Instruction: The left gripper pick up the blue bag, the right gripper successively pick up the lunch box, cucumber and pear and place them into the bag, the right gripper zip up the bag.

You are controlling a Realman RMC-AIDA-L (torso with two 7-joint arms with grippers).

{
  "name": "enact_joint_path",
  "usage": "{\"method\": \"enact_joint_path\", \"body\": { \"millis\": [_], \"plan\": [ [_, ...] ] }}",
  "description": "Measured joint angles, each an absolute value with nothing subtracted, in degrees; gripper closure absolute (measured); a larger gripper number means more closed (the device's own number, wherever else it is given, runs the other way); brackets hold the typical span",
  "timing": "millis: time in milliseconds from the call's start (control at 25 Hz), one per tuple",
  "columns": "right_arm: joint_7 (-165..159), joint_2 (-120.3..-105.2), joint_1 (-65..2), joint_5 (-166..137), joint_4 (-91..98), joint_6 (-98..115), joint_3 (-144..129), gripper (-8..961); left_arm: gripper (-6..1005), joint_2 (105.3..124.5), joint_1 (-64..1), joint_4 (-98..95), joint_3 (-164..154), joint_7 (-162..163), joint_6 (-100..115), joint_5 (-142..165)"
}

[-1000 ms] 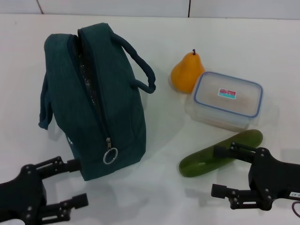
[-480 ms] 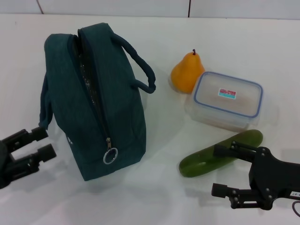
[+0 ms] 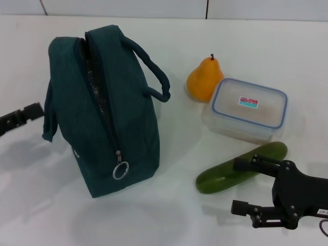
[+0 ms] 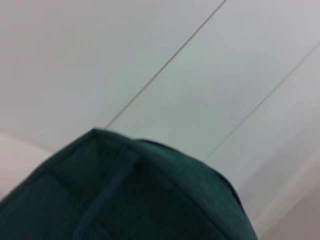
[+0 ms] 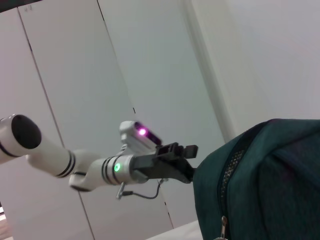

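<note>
since a moment ago the left gripper (image 3: 20, 117) has swung from the near-left corner of the surface (image 3: 256, 46) up to the blue bag's (image 3: 102, 118) left flank; nothing else has shifted.

the blue bag stands upright on the left half of the surface, its zipper open along the top with silver lining showing in the slit, and the ring pull (image 3: 120, 170) hangs at the near end. one loop handle (image 3: 154, 77) arches off the right side, and the other droops down the left side. the left gripper now sits at the head view's left edge, level with the bag's middle, just beside that drooping handle but not touching it. only one black finger shows there. in the right wrist view the left gripper (image 5: 180, 152) reaches toward the bag's (image 5: 265, 185) side with its fingers spread apart and nothing between them. the lower part of the left wrist view is filled by the bag's (image 4: 125, 195) fabric, close up.

right of the bag, apart from it, the pear (image 3: 204, 79) stands upright and touches the far-left corner of the lunch box (image 3: 248, 109), whose lid is on. the cucumber (image 3: 241, 167) lies just in front of the lunch box, slanting toward the bag. the right gripper (image 3: 251, 185) hovers at the near-right, fingers spread wide and empty, its upper finger overlapping the cucumber's right half in the head view.
</note>
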State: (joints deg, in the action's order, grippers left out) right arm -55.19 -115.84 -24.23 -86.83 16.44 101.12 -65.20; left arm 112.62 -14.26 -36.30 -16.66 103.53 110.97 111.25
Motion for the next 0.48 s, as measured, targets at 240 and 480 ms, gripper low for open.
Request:
{"method": "enact_joint_path", "body": {
  "millis": [240,480],
  "plan": [
    [-55.19,-115.83,-24.15,-86.83,16.43,101.09,-65.22,117,202,110.80,-19.52,-38.73,-16.91,116.71,110.19,113.39],
    [-55.19,-115.84,-24.05,-86.83,16.36,100.93,-65.17,121,202,110.04,-23.39,-46.40,-19.69,129.97,109.68,116.65]
  ]
}}
